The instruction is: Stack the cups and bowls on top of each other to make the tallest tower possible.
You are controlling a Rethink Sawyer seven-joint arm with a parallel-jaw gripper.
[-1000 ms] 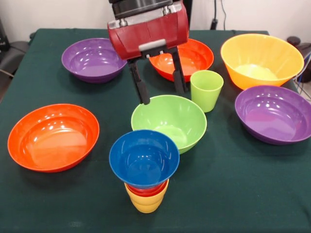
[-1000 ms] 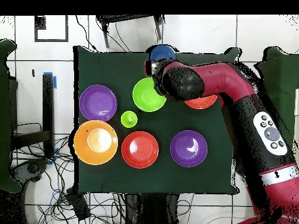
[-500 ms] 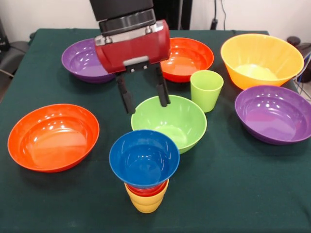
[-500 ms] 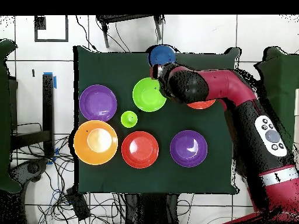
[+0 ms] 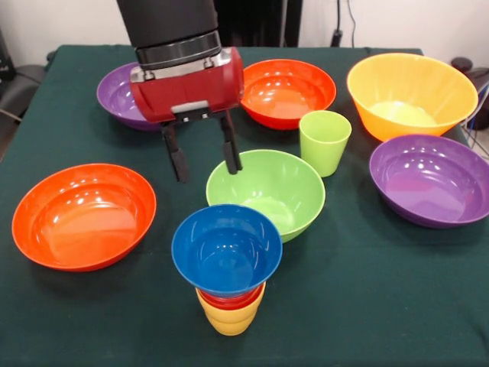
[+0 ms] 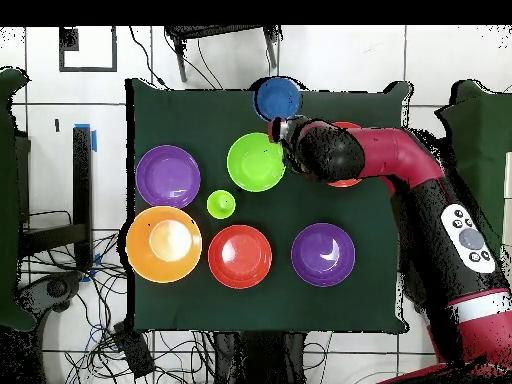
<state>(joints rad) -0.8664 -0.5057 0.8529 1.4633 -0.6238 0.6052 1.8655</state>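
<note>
Upper left of centre in the front view, the red-and-black gripper (image 5: 202,157) hangs with jaws spread and empty at the left rim of the glossy light-green plastic bowl (image 5: 266,192). Below, the tower (image 5: 227,267), a blue bowl on red and yellow cups, looks top-heavy; a nudge could topple it.

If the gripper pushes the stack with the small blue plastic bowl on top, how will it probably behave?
The stack looks top-heavy: the glossy blue bowl is much wider than the red cup and yellow cup beneath, so a sideways push would probably tip it. The glossy plastic looks smooth, so the bowl may also slide off.
</note>
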